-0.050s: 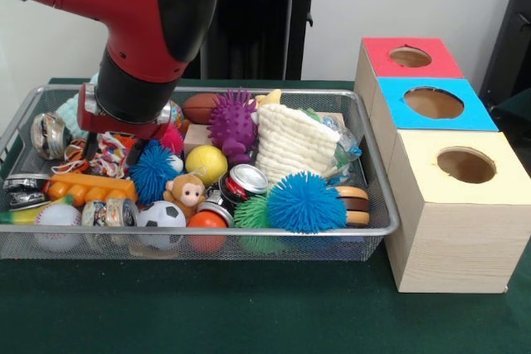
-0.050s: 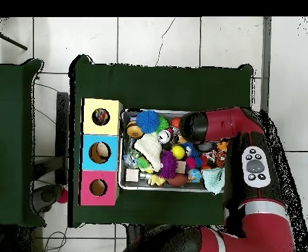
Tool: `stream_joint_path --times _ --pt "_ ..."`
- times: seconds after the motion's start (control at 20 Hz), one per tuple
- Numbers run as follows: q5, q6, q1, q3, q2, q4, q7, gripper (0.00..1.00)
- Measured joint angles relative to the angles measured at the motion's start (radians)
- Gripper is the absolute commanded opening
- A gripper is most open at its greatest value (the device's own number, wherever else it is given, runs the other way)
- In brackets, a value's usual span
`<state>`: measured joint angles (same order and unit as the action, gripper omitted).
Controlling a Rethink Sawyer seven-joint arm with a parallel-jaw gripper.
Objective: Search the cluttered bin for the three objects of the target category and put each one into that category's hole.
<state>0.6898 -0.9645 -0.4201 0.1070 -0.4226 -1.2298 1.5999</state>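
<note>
While my arm (image 1: 141,47) holds still in the bin (image 1: 377,205), I cannot tell the finger state; yellow hole (image 2: 100,117) holds something; sorting unfinished.

The red and black arm (image 1: 141,31) reaches steeply downward, its jaws apparently hidden beneath the wrist.

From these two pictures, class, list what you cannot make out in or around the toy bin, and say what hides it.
- The claw: in both views the red and black arm covers it, so open or shut cannot be told.
- Toys at the wire bin's left end, front view: partly under the arm.
- Items beneath the cream knitted cloth: covered.
- Contents of the yellow box, overhead view: something shows in the hole, too small to identify.
</note>
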Motion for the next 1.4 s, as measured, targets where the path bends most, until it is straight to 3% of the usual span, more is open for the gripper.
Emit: stream_joint_path --times 0.45,1.4 --pt "0.000 0.000 0.000 0.000 -0.002 -0.006 0.000 1.00" --pt "0.002 0.001 -0.034 0.002 -0.010 -0.108 0.000 1.00"
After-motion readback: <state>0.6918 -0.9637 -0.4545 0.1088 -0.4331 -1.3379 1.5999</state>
